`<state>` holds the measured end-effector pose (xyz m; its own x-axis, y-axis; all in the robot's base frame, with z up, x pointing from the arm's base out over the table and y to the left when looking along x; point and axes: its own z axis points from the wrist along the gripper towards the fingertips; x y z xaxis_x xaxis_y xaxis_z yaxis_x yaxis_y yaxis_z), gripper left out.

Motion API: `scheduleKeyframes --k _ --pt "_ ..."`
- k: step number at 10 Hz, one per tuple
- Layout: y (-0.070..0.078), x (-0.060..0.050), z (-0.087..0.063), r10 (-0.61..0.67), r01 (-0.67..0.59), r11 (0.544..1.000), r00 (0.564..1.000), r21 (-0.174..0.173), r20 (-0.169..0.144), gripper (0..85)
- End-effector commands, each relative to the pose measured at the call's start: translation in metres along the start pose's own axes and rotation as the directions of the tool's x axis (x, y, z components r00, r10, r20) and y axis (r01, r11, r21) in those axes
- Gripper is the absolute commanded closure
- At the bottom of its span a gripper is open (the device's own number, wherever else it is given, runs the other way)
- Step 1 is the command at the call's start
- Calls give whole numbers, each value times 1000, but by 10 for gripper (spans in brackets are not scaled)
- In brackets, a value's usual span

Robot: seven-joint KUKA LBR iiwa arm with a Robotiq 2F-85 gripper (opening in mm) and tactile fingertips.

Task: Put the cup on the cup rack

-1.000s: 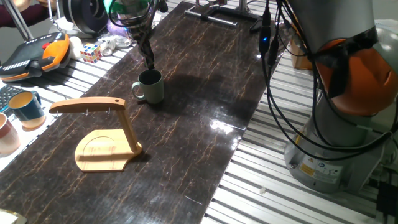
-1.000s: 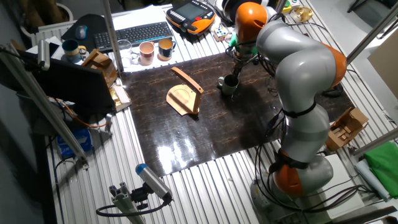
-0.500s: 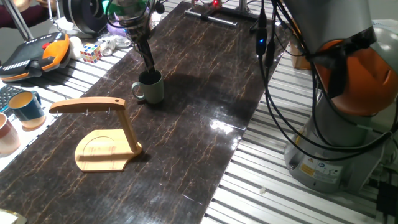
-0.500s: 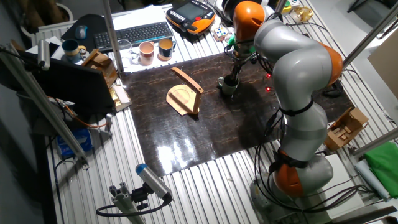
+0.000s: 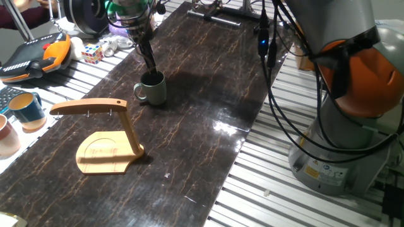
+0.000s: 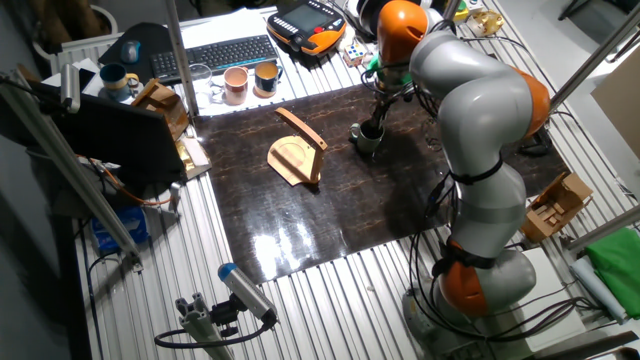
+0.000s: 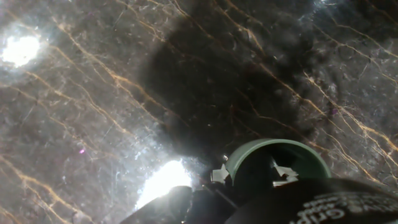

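The sage-green cup (image 5: pixel 153 88) stands upright on the dark marbled mat, handle toward the rack; it also shows in the other fixed view (image 6: pixel 367 137) and at the bottom of the hand view (image 7: pixel 261 147). My gripper (image 5: pixel 151 68) (image 6: pixel 372 127) (image 7: pixel 217 193) reaches down onto its rim. One finger is inside the dark mouth and one outside, part open around the wall. The wooden cup rack (image 5: pixel 107 135) (image 6: pixel 297 150) stands to the cup's front left with its arm bare.
A teal cup (image 5: pixel 26 108) and a pinkish cup (image 5: pixel 6 135) stand off the mat at the left. An orange teach pendant (image 5: pixel 35 53) and a puzzle cube (image 5: pixel 92 53) lie behind them. The robot base (image 5: pixel 341 151) stands at the right.
The gripper has dropped slightly, so its fingertips now sit at the cup's rim. The cup and rack have not moved.
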<state>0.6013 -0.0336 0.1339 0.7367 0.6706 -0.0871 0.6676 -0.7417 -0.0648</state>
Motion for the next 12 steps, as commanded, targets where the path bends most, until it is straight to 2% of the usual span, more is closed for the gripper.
scheduleKeyframes --k 1,4,8,12 --pt "0 0 1 2 -2 1000 1000 2 -1 447" --pt "4 -2 9 -2 2 1000 1000 -4 -21 460" --pt "5 -1 13 45 -44 999 998 17 -36 483" --pt "5 1 16 60 -60 998 998 -26 3 520"
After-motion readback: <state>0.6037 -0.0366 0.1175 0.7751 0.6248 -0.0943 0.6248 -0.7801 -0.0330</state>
